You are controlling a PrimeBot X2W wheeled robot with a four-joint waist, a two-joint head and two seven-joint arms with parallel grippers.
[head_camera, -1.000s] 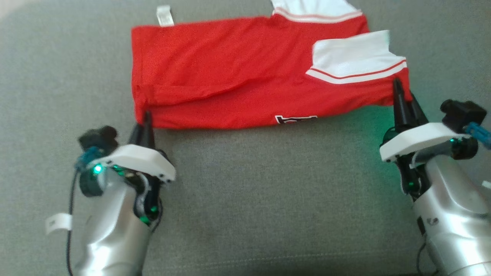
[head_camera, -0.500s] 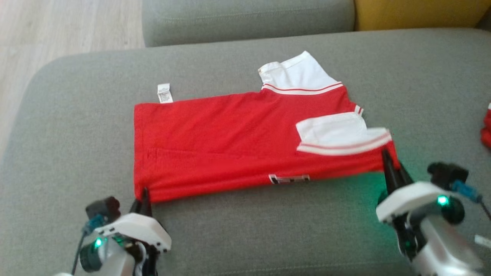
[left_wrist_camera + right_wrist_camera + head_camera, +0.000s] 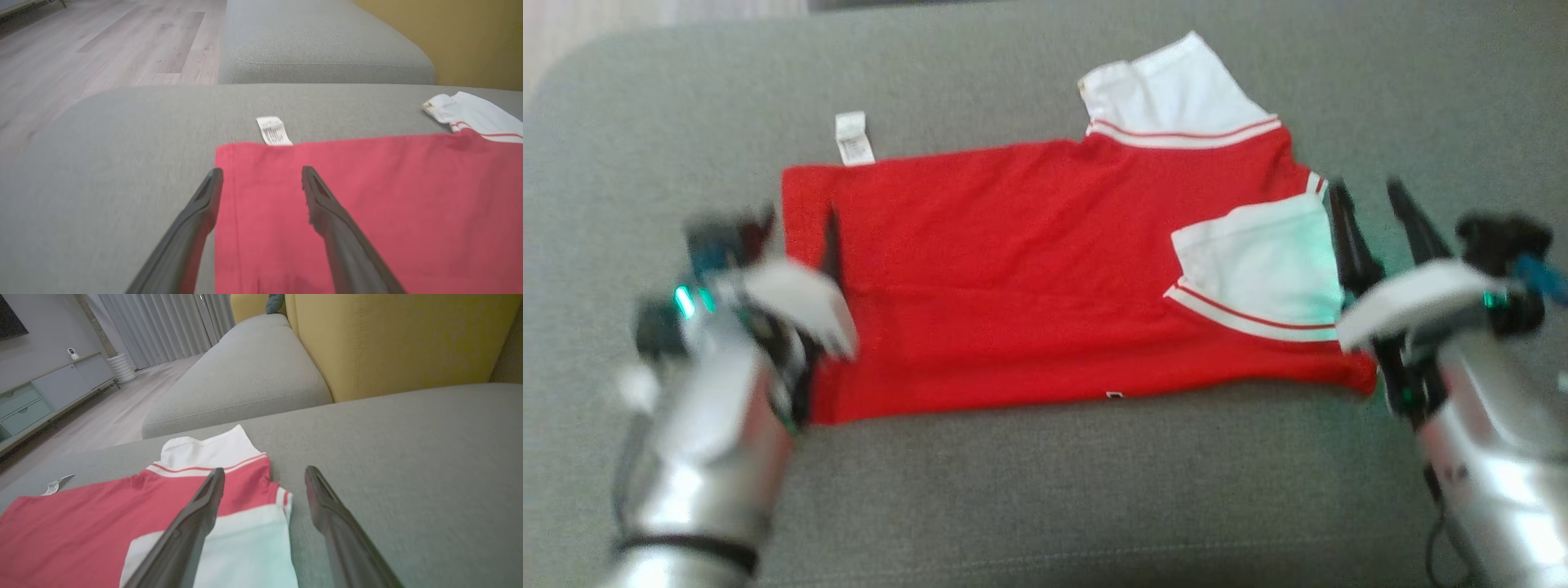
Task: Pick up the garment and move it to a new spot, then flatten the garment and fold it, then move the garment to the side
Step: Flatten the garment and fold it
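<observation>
1. Two pincers, both spread wide, nothing pinched.
2. The garment (image 3: 1029, 286) is a red shirt with white sleeves, folded into a long band. It lies flat on the grey sofa seat (image 3: 1045, 506), roughly centred in the head view.
3. At the band's left end is the left pincer (image 3: 262, 174). One finger is over bare seat right at the hem edge, the other over red cloth. Whether either touches the cloth, I cannot tell.
4. At the band's right end is the right pincer (image 3: 264, 473). One finger is over the folded-in white sleeve (image 3: 1258, 269), the other over bare seat just beside it.
5. The second white sleeve (image 3: 1168, 90) sticks out past the far long edge, near the right end.
6. A white care label (image 3: 854, 149) pokes out of the far edge at the left end, flat on the seat.
7. Beyond the seat are another grey cushion (image 3: 318, 45), a wooden floor (image 3: 102, 49) and a yellow backrest (image 3: 408, 343).
8. The head view is blurred around the left arm.
</observation>
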